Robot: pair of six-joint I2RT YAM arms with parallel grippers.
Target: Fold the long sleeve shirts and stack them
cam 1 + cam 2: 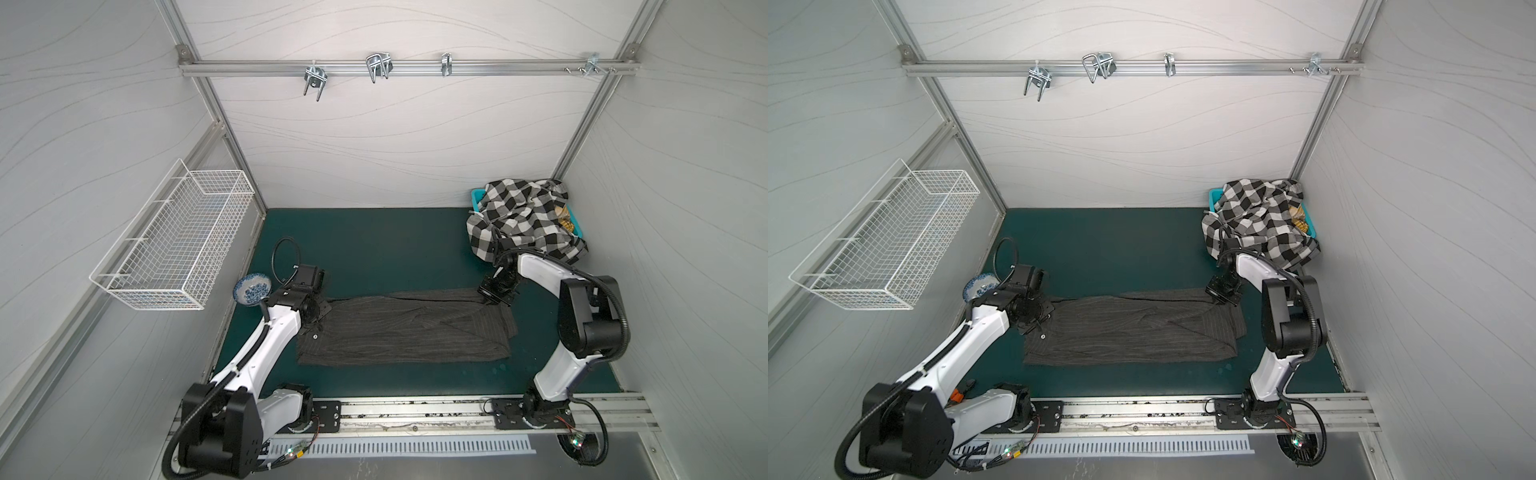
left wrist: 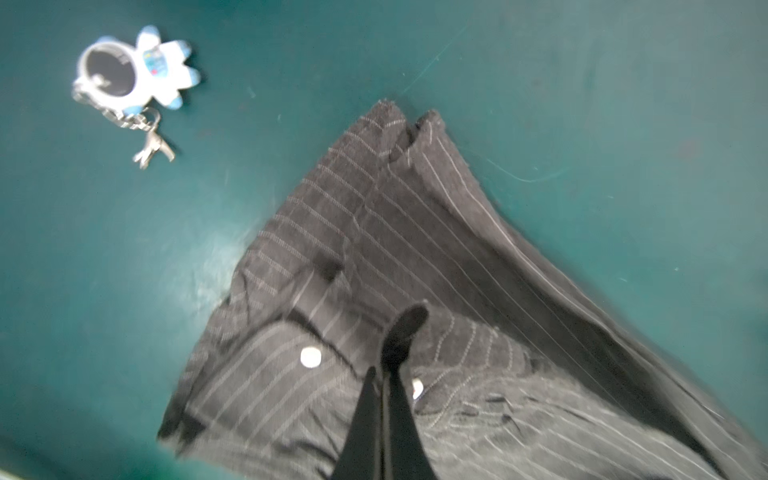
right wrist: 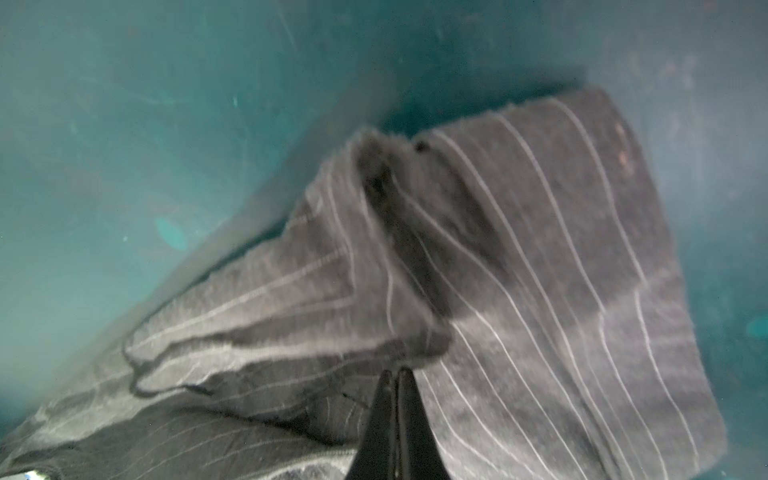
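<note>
At ten and two o'clock of the pinstriped shirt on the bench, the left claw and right claw sat clenched, likely posted to fold both ends together.

Charcoal pale-pinstriped shirt, black-and-white checked shirt, dark green mat.

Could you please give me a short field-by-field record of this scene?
pinstriped shirt: partly folded, flat on the green mat
checked shirt: crumpled, draped over the teal basket, back right
left pincer: shut, over the pinstriped shirt's buttoned end
right pincer: shut, over its other end
stack: not yet begun
</note>
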